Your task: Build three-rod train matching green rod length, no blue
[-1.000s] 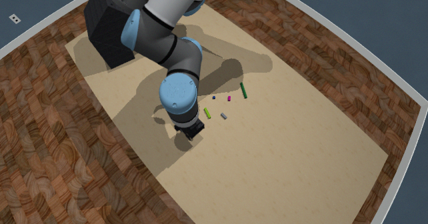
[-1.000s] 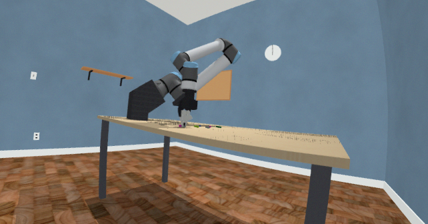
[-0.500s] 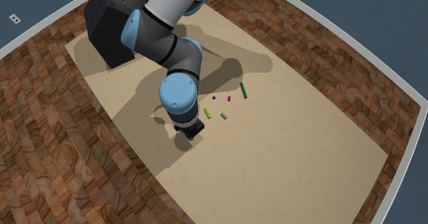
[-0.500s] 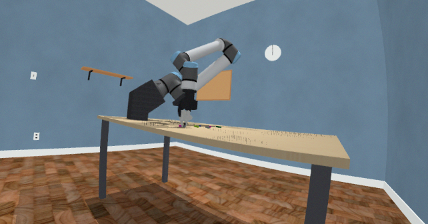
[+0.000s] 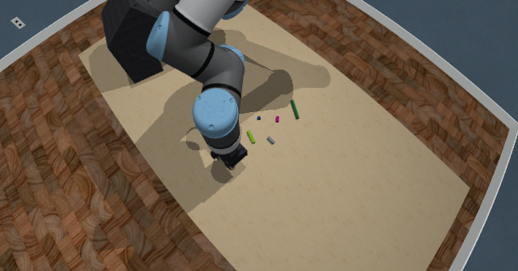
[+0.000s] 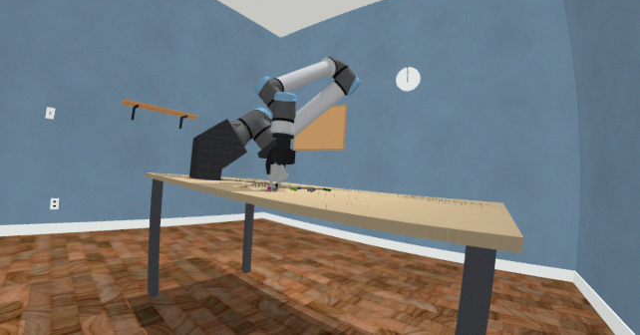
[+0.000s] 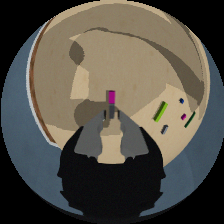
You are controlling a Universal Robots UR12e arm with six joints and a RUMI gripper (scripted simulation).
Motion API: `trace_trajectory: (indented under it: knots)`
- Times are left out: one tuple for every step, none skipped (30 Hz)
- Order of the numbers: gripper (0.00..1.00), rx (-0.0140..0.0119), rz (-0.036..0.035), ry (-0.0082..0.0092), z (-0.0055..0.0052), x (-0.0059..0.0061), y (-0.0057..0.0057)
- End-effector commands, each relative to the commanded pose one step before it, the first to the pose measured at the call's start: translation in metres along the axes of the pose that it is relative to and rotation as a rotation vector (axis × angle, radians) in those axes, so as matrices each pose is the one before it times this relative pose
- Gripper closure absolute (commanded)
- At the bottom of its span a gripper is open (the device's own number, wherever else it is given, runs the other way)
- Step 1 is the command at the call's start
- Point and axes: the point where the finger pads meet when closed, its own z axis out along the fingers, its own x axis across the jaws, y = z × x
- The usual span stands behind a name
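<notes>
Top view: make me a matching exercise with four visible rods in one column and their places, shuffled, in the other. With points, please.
Rods
1. Lime rod point(image 5: 251, 136) point(image 6: 294, 188) point(image 7: 160, 111)
2. Grey rod point(image 5: 270, 140) point(image 6: 310, 190) point(image 7: 165, 129)
3. Green rod point(image 5: 294, 109) point(image 6: 327, 189) point(image 7: 190, 119)
4. Blue rod point(image 5: 259, 118) point(image 6: 299, 187) point(image 7: 181, 101)

Places in the top view
A. Farthest right of the visible rods
B. Farthest left of them
C. Directly left of the magenta rod point(image 5: 277, 118) point(image 6: 314, 189) point(image 7: 183, 116)
D. Lowest in the picture

Pairs: 1-B, 2-D, 3-A, 4-C
</notes>
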Motion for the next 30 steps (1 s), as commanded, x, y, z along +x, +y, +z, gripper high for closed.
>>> trace_trajectory:
  knots:
    - [0.86, -0.00087, -0.00030, -0.00059, -0.00219, -0.00032, 0.00050]
    - [0.86, 0.00000, 0.00000, 0.00000, -0.00144, 0.00000, 0.00000]
    - [0.86, 0.00000, 0.00000, 0.00001, -0.00198, 0.00000, -0.00001]
    - [0.86, 0.00000, 0.00000, -0.00001, -0.00255, 0.00000, 0.00001]
    - [0.86, 0.00000, 0.00000, 0.00000, -0.00311, 0.00000, 0.00000]
    - [0.86, 0.00000, 0.00000, 0.00000, -0.00365, 0.00000, 0.00000]
    - [0.86, 0.00000, 0.00000, 0.00000, -0.00415, 0.00000, 0.00000]
    - [0.86, 0.00000, 0.00000, 0.00000, -0.00459, 0.00000, 0.00000]
    - [0.86, 0.00000, 0.00000, 0.00000, -0.00497, 0.00000, 0.00000]
    - [0.86, 0.00000, 0.00000, 0.00000, -0.00526, 0.00000, 0.00000]
    - [0.86, 0.00000, 0.00000, 0.00000, -0.00547, 0.00000, 0.00000]
    - [0.86, 0.00000, 0.00000, 0.00000, -0.00558, 0.00000, 0.00000]
    - [0.86, 0.00000, 0.00000, 0.00000, -0.00560, 0.00000, 0.00000]
    - [0.86, 0.00000, 0.00000, 0.00000, 0.00000, 0.00000, 0.00000]
    - [0.86, 0.00000, 0.00000, 0.00000, 0.00000, 0.00000, 0.00000]
    - [0.86, 0.00000, 0.00000, 0.00000, -0.00552, 0.00000, 0.00000]
    - [0.86, 0.00000, 0.00000, 0.00000, -0.00534, 0.00000, 0.00000]
    - [0.86, 0.00000, 0.00000, 0.00000, -0.00507, 0.00000, 0.00000]
    - [0.86, 0.00000, 0.00000, 0.00000, -0.00471, 0.00000, 0.00000]
    - [0.86, 0.00000, 0.00000, 0.00000, -0.00428, 0.00000, 0.00000]
    - [0.86, 0.00000, 0.00000, 0.00000, -0.00378, 0.00000, 0.00000]
    - [0.86, 0.00000, 0.00000, 0.00000, -0.00323, 0.00000, 0.00000]
    - [0.86, 0.00000, 0.00000, 0.00000, -0.00265, 0.00000, 0.00000]
    - [0.86, 0.00000, 0.00000, 0.00000, -0.00207, 0.00000, 0.00000]
    - [0.86, 0.00000, 0.00000, 0.00000, -0.00151, 0.00000, 0.00000]
    - [0.86, 0.00000, 0.00000, 0.00000, -0.00099, 0.00000, 0.00000]
    - [0.86, 0.00000, 0.00000, 0.00000, -0.00054, 0.00000, 0.00000]
    - [0.86, 0.00000, 0.00000, 0.00000, -0.00021, 0.00000, 0.00000]
    - [0.86, 0.00000, 0.00000, 0.00000, -0.00003, 0.00000, 0.00000]
    - [0.00, 0.00000, 0.00000, 0.00000, 0.00000, 0.00000, 0.00000]
